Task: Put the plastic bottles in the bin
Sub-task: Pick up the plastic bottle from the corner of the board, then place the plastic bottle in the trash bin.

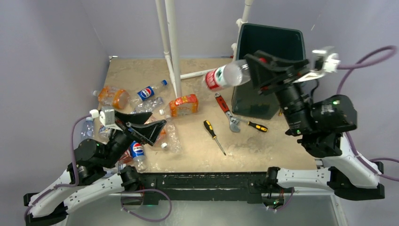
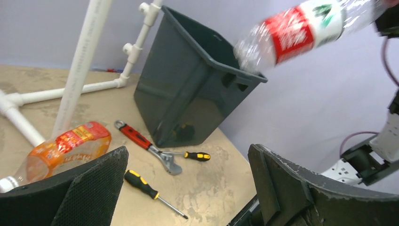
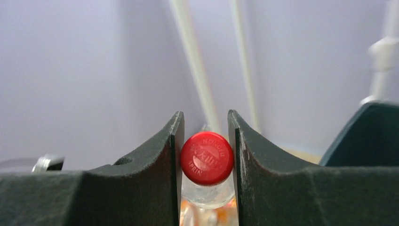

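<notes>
Right end effector [image 3: 205,134] clamps the red-capped bottle [image 1: 225,76] by its neck; left end effector [image 2: 188,157] gapes wide.

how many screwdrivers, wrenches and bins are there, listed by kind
screwdrivers: 2
wrench: 1
bin: 1
total: 4

clear glossy plastic bottle [image 1: 226,75], smooth matt plastic bin [image 1: 270,29] (tabletop [image 1: 263,146] rough, worn)
</notes>
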Tool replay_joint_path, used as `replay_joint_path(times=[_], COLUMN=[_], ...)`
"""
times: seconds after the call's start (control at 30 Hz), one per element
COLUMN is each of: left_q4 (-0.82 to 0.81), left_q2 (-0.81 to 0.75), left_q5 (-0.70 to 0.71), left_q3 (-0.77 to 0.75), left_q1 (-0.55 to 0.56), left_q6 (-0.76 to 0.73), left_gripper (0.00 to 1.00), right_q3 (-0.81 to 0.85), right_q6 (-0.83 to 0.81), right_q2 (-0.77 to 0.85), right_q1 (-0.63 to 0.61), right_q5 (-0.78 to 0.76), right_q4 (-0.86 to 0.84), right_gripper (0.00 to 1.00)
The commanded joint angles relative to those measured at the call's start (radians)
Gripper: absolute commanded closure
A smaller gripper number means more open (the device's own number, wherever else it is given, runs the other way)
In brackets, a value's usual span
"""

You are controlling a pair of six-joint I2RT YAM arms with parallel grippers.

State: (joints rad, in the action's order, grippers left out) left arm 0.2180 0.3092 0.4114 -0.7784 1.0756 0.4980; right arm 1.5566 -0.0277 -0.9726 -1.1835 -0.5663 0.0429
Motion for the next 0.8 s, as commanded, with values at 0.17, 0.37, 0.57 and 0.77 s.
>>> replay_joint_path(times=[0.17,0.37,0.57,0.77], left_q4=[0.06,0.079,0.099,0.096], left_q2=[-0.021,0.003,0.09,0.172], left_q5=[0.099,0.129,0.124,0.1], left_q3=[0.017,0.042,0.05,0.064], left_q1=[0.0,0.0,0.0,0.0], left_q6=[0.063,0.091,0.137,0.18], left_gripper=[0.01,0.01,0.01,0.01], right_q3=[-0.006,0.072,0.124,0.063], right_q6=[-0.634,-0.88,-0.297,0.091], right_q2=[-0.097,-0.279,-0.297,-0.326], right_q1=[0.002,0.168,0.475,0.736], right_q5=[-0.33,-0.439,-0.305,-0.081], right_q4=[-0.677,-0.789,-0.26,-0.046], right_gripper=[1.0,1.0,1.0,1.0])
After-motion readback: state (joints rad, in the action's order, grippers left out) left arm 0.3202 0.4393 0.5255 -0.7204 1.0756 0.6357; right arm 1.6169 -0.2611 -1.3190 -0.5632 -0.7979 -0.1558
